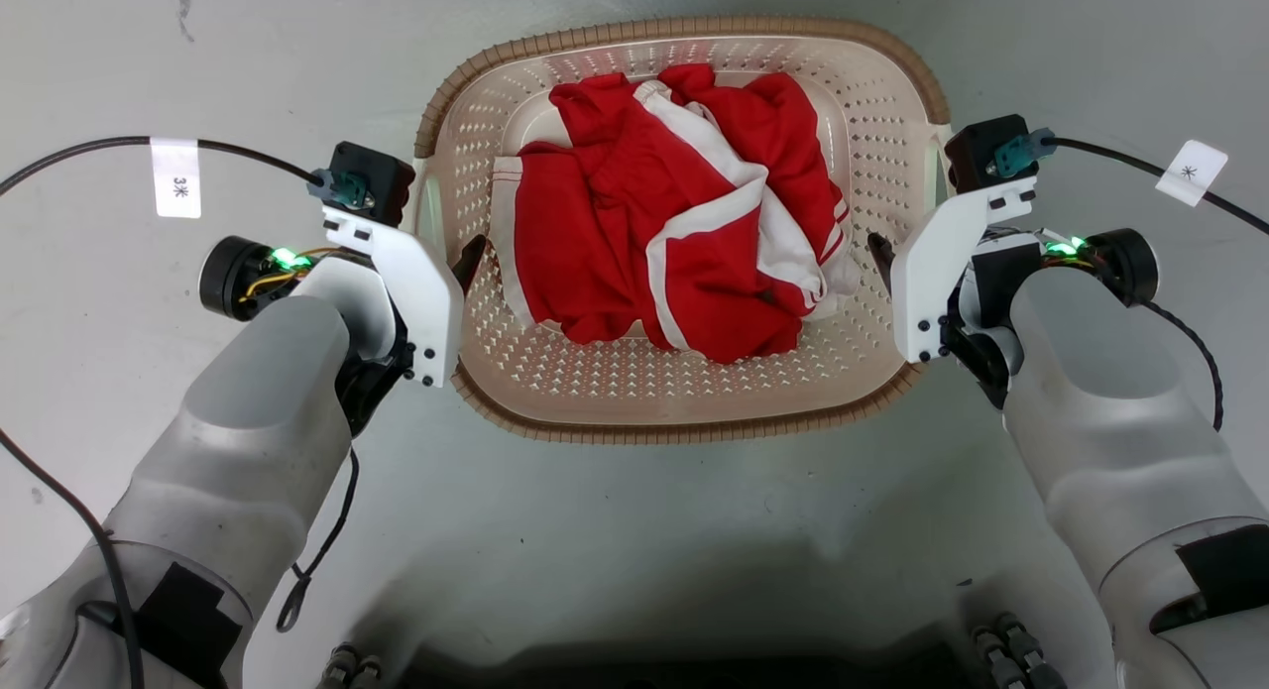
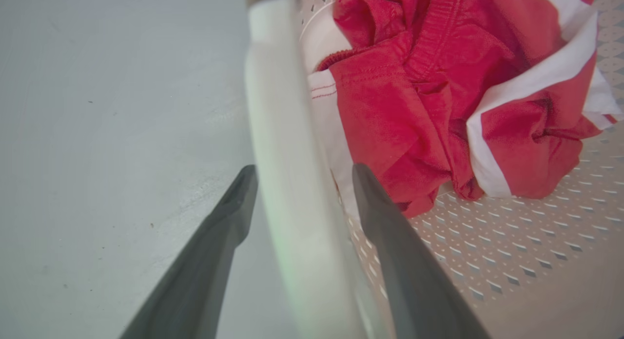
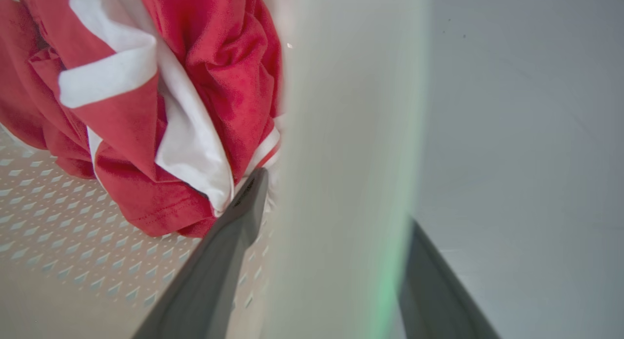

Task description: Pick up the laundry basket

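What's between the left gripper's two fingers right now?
The white side handle of the laundry basket, in the left wrist view: the left gripper has one finger outside it, one inside. It is not clamped.

Lit brightly and evenly from overhead. Threw a soft, dark shadow across the grey floor at the head view's bottom edge. Smeared the white handle far out of focus in both wrist views, green-tinged along one edge. Kept the red cloth fairly sharp.
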